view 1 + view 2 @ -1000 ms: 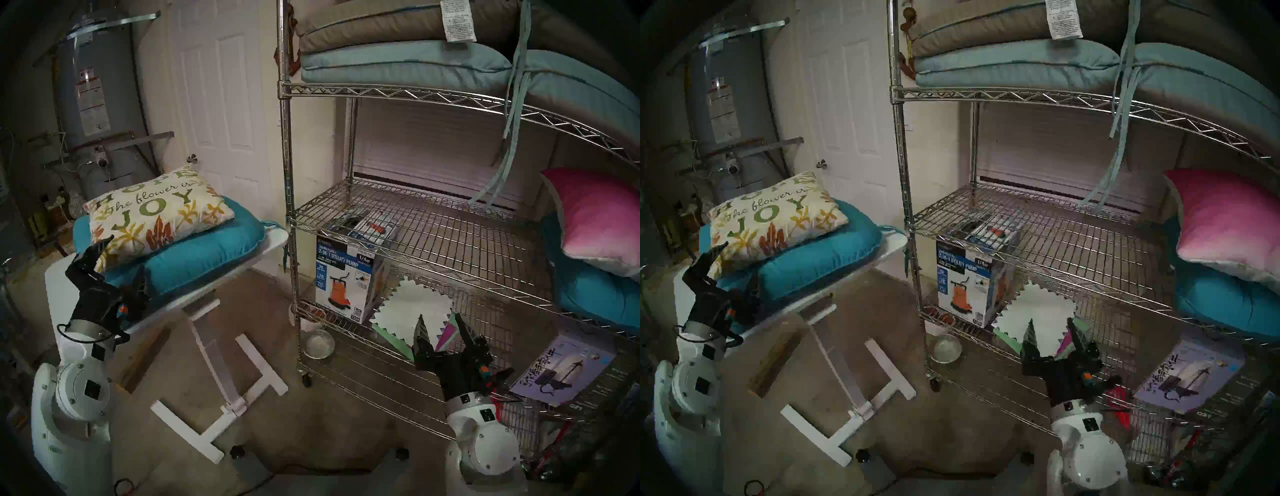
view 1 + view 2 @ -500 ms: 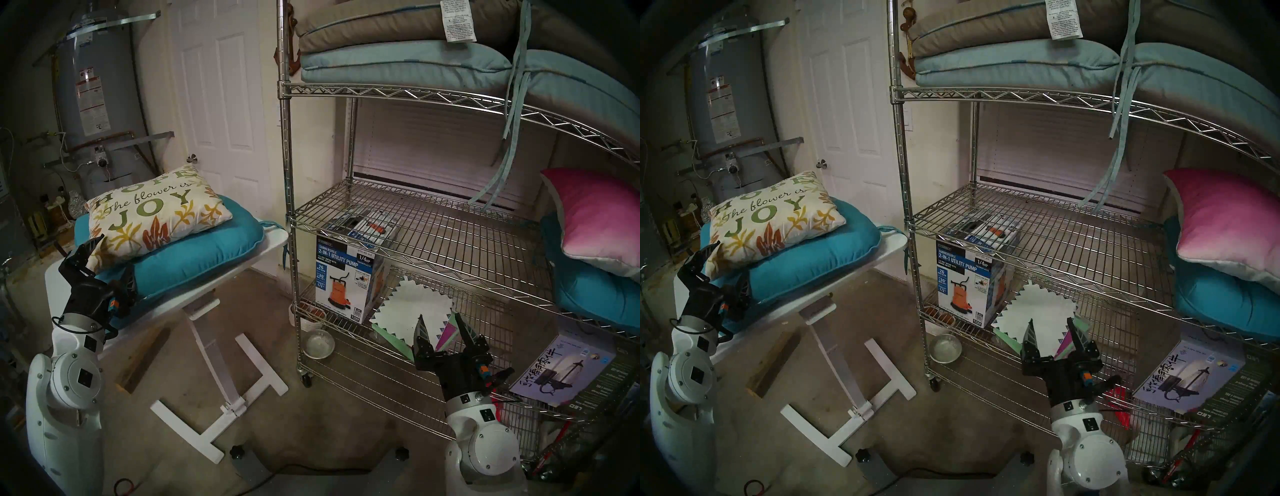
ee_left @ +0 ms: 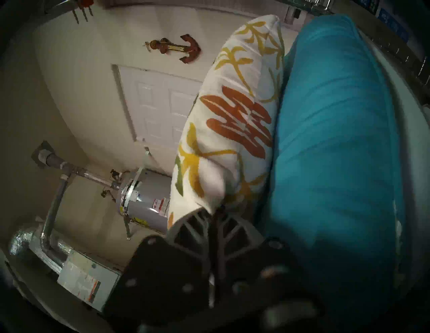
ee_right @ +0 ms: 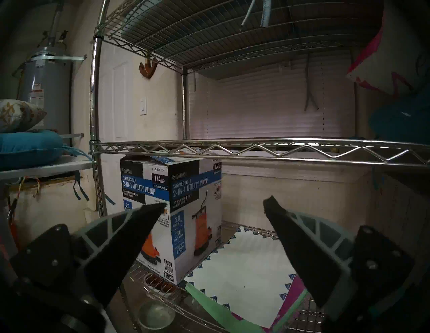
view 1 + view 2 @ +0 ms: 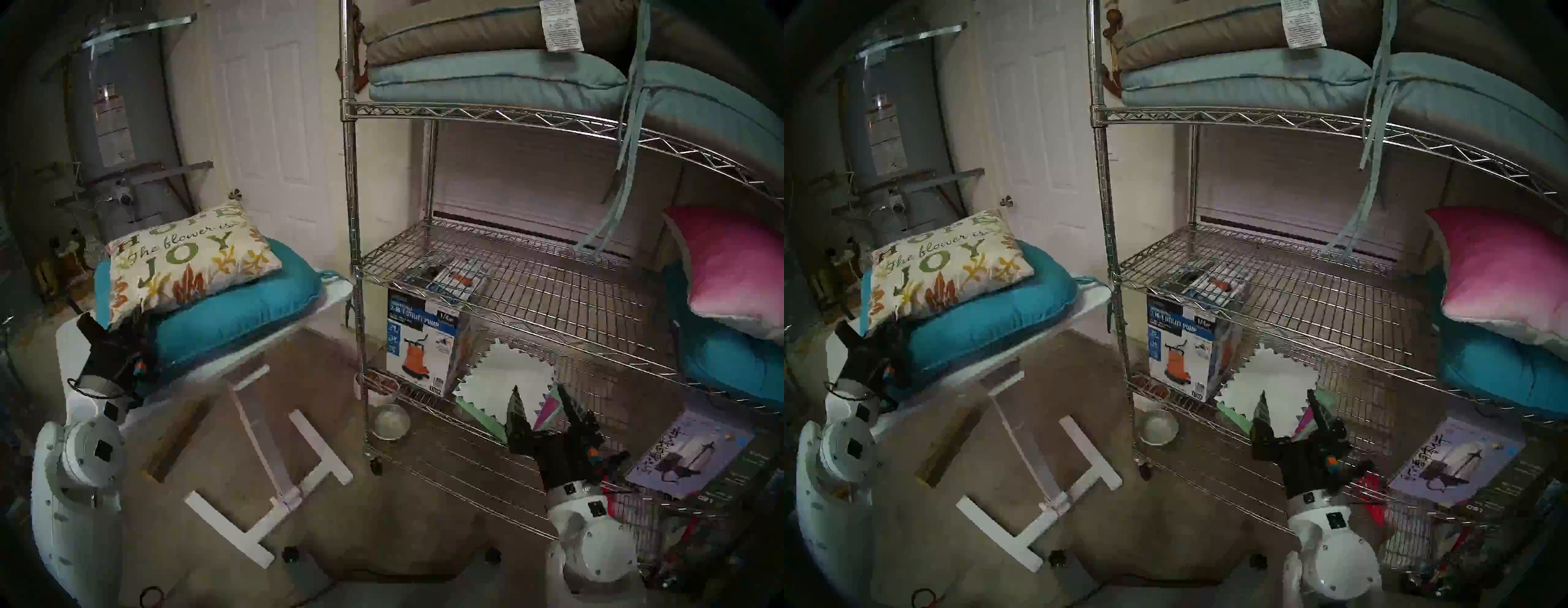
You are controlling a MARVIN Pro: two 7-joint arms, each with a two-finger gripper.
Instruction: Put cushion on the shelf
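Observation:
The cream cushion (image 5: 186, 263) with "HOPE" and "JOY" lettering lies on a teal seat cushion (image 5: 237, 310) on the small white table (image 5: 335, 293), left of the chrome wire shelf (image 5: 352, 191). It also shows in the head right view (image 5: 945, 267) and right wrist view (image 4: 16, 114). My left gripper (image 5: 121, 320) is shut on the cushion's near left corner. In the left wrist view the fingers meet on the fabric (image 3: 213, 212). My right gripper (image 5: 539, 403) is open and empty, low in front of the shelf's lower tiers (image 4: 232, 148).
The shelf's middle tier holds a pink pillow (image 5: 734, 271) on a teal cushion at its right end. A pump box (image 5: 420, 344) stands on the tier below. A metal bowl (image 5: 392, 420) sits on the floor by the post. A water heater (image 5: 119, 127) stands behind the table.
My left gripper, open around the cushion's near corner before, has shut on it, and the corner is now bunched. The right arm has not moved.

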